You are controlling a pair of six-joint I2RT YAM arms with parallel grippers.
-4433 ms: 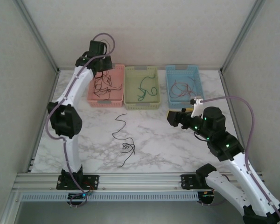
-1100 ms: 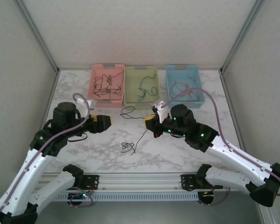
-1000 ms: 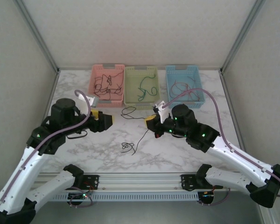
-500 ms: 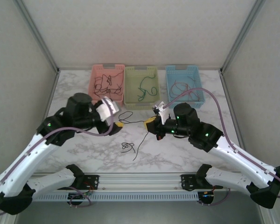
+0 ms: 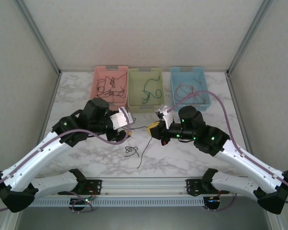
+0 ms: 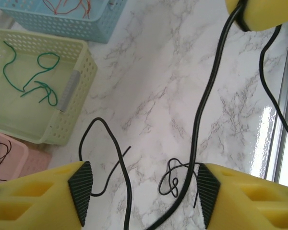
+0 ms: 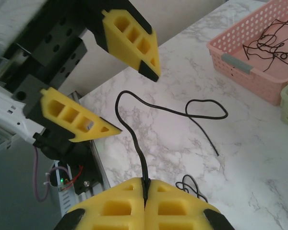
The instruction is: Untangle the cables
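Top view: a loose black cable is being held up off the marble table, pinched in the closed right gripper.

Left wrist: the open left gripper is being positioned astride this limp, light strand; a hold partway along it is being favoured.

Right wrist: the pinch is being shown plainly.

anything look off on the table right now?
One thing: a small knot of black cable lies loose on the marble table in front of the green basket, unsorted. The right gripper is shut on a black strand; the left gripper is open around it. Nothing spilled or damaged.
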